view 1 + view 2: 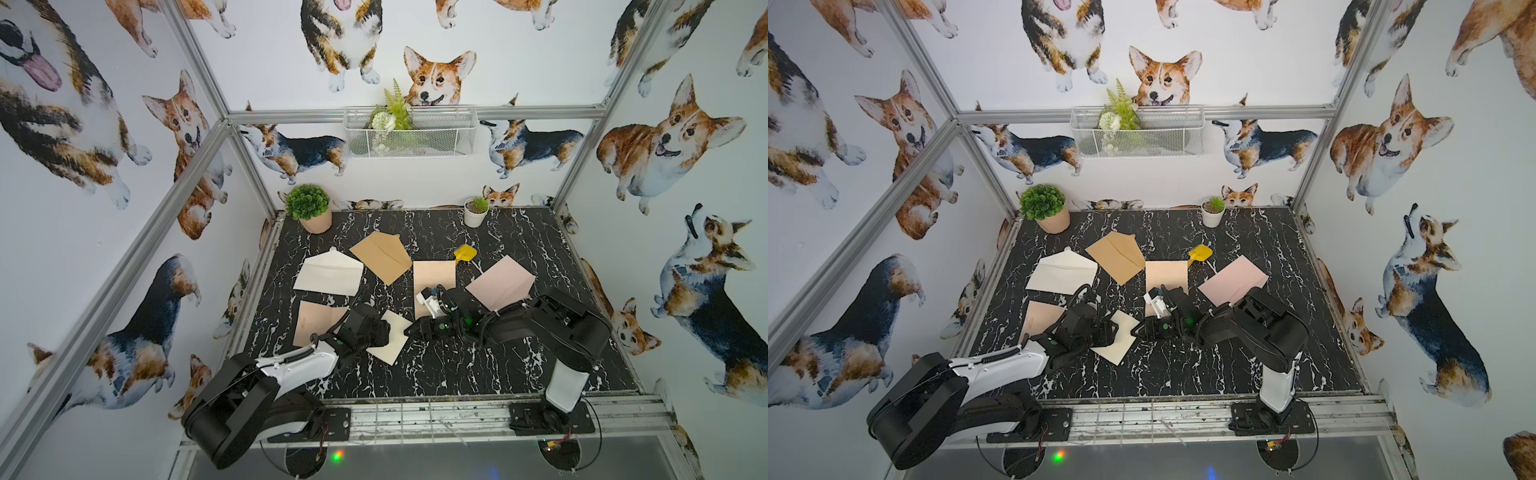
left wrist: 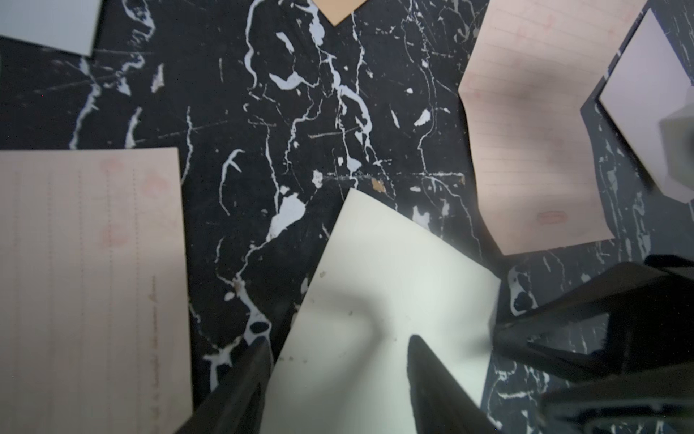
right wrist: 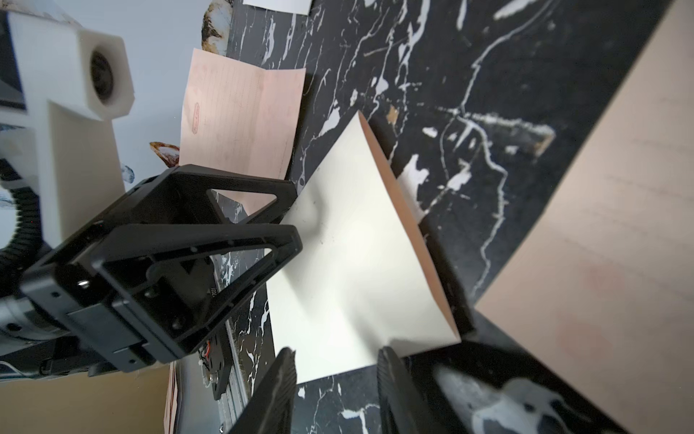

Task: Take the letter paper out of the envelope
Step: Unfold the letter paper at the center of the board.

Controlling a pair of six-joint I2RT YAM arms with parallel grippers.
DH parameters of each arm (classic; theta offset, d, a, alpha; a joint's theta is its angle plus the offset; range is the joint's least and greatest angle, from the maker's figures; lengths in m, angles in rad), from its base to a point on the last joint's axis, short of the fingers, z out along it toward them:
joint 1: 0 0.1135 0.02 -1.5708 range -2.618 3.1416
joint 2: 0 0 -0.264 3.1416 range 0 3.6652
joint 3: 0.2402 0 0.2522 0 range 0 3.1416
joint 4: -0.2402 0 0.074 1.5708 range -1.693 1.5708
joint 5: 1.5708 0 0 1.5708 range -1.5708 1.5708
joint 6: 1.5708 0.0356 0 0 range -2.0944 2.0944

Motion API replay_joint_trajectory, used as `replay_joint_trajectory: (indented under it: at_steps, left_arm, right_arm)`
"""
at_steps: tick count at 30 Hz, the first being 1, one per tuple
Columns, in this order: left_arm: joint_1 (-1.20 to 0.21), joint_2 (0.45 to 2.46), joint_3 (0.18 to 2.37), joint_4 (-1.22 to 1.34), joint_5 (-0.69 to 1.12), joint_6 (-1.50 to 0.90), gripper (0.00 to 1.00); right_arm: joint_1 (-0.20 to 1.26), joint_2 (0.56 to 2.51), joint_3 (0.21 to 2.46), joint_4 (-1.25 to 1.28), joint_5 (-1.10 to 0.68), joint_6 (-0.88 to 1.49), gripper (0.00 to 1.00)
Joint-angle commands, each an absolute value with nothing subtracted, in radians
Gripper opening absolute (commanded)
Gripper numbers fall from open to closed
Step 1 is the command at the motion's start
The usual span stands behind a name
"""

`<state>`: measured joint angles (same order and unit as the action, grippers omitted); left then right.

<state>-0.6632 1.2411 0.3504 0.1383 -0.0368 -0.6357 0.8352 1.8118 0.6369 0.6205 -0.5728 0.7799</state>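
Unfolding the letter paper, already out of its envelope, looks to be the step in hand. The folded letter paper, its cream back outward point(image 1: 392, 340), lies near the front middle of the black white-veined marble bench point(image 1: 457, 374), directly between the two arms. One long side gapes a little, and a thin strip of the sheet's own peach inner face point(image 3: 412, 225) shows along that mouth. The left fingers point(image 3: 225, 231) stand about half apart and are set on the opposite end of the sheet, whose face is buckled into a soft ridge between their tips. I cannot tell whether they truly clamp it or only press it down. The right fingers point(image 3: 278, 398) are somewhat apart and hold nothing. Their tips straddle the nearest edge of the sheet, close to the corner where the mouth ends. Two loose peach lined sheets point(image 1: 434, 278) point(image 1: 313, 322) and an opened white envelope point(image 1: 328, 274) lie further back, apart from this work. The next move, as I judge it, calls for the right fingers to shift along to the gaping mouth and turn so that one tip slips inside. They should then close on the upper layer alone and open it out. Catching the lower layer with it would drag the whole sheet.
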Motion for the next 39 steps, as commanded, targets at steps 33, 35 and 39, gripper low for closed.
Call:
replay_joint_trajectory:
  at_steps: [33,35,39]
  left_arm:
    - [-0.663,1.169,0.302,0.153,0.042,-0.709,0.6]
    - [-0.663,1.176,0.3,0.174,0.055,-0.721,0.6]
    - [-0.664,1.19,0.301,0.195,0.072,-0.732,0.6]
  right_arm:
    - [0.85,1.821,0.678,0.616,-0.56,0.775,0.39]
    - [0.853,1.825,0.682,0.63,-0.562,0.784,0.39]
    - [0.857,1.83,0.69,0.638,-0.563,0.79,0.39]
